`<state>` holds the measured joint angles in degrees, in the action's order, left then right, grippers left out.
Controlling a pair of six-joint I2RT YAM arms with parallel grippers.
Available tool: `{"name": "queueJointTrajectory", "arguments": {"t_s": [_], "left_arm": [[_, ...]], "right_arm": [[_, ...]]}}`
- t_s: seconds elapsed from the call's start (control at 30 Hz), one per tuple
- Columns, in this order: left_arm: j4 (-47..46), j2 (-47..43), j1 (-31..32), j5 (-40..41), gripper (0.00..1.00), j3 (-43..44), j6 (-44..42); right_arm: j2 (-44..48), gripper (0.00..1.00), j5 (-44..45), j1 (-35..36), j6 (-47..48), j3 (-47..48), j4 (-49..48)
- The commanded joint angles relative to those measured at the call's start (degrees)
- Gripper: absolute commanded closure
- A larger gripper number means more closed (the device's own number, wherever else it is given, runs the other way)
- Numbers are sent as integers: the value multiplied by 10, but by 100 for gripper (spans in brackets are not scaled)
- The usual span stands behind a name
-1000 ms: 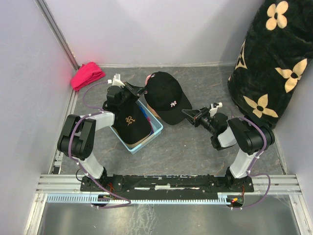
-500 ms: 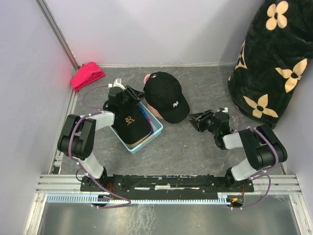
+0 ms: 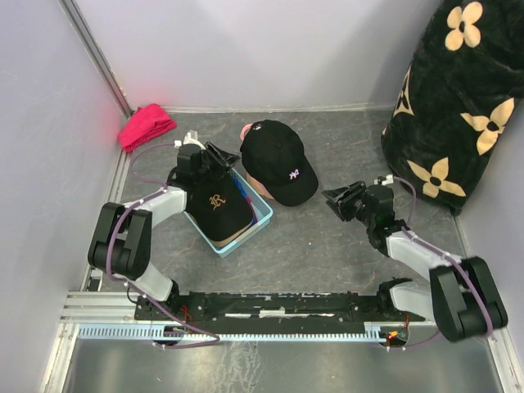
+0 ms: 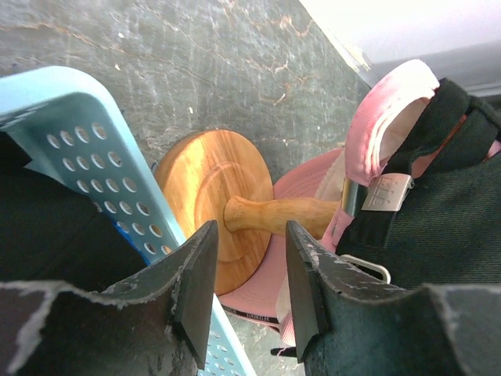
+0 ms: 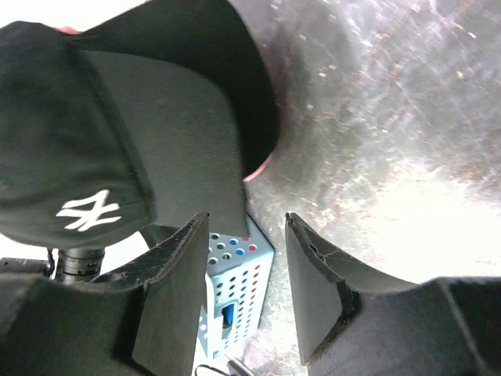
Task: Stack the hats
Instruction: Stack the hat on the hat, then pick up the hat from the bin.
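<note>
1. Caps overhead: black cap [image 3: 278, 162] atop pink cap [image 3: 246, 130]; second black cap [image 3: 217, 206] in basket [image 3: 260, 213].
2. Left wrist alone shows stand [image 4: 200, 188] inside pink cap; left gripper [image 4: 249, 235] spread, empty.
3. Right gripper [image 5: 244, 227] spread, empty, facing black cap's brim.

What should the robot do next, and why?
I'd guess the left gripper should move over the gold-logo black cap on the blue basket: both pairs of jaws stand open and empty, the white-logo black cap sits on the pink cap, and this one waits.

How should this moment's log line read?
left gripper: open, empty | right gripper: open, empty | NY black cap: atop pink cap
</note>
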<state>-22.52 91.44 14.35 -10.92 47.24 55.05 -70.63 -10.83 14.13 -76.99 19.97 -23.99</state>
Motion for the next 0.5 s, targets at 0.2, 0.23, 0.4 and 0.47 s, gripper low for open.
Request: {"name": "queueJointTrajectory", "arguments": {"t_s": [0.2,0.23,0.4,0.47], "left_arm": [[79,-128,-43,101,49,-10,-22],[84,-142,-47,112,48,-15,-22],[127,-209,-54,166,47,-28,-27],[147,-226,-55,182,46,-30,-35]], "right_arm": [[155,47,40,16,165,134,235],[159,47,46,30,184,150,249],[146,46,82,122,279,258,328],[125,47,98,165,314,299,353]]}}
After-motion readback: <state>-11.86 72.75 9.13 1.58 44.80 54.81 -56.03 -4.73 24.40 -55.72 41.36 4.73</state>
